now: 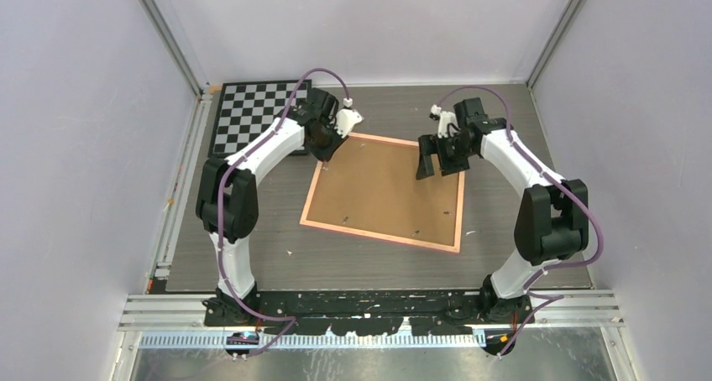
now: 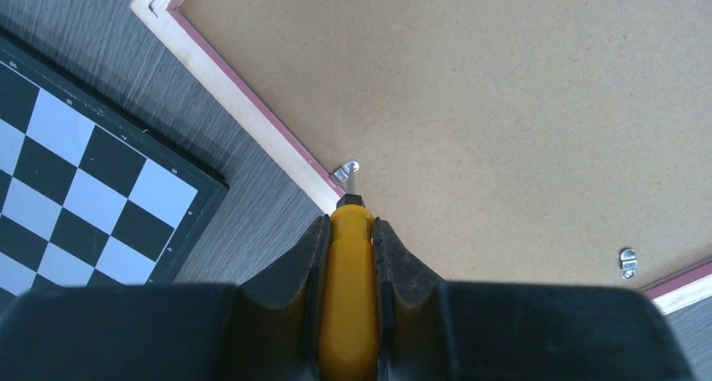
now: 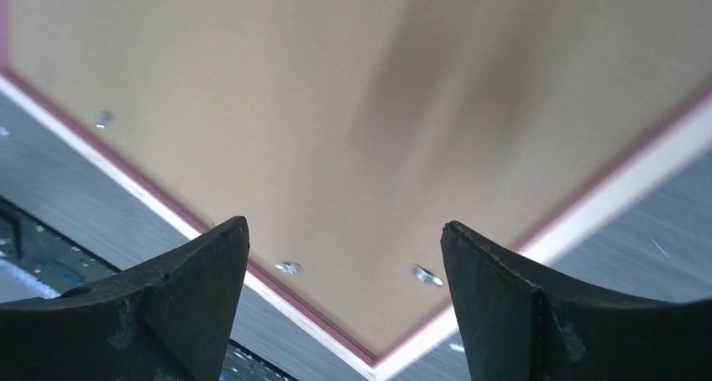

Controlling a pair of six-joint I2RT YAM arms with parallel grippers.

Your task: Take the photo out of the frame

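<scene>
Chessboard (image 1: 256, 112) is sitting far left on the bench (image 1: 252, 268), near the frame's far-left corner but apart from it, so it isn't blocking anything. Left fingers (image 2: 316, 247) are gripping a yellow-handled screwdriver (image 2: 348, 305), closed narrow on the handle. Its tip is pointing at a metal clip (image 2: 346, 173) by the frame's left edge, likely to turn that clip off the backing (image 2: 504, 104). Frame (image 1: 382, 196) is lying back-up mid-bench. The photo isn't showing, presumably sitting face down under the backing. Right fingers (image 3: 220, 251) are hanging wide apart over the frame's far-right part, holding nothing, probably waiting to steady or lift. More clips (image 3: 288, 268) are sitting along the other edges. I'm judging those are what's keeping the backing in.
</scene>
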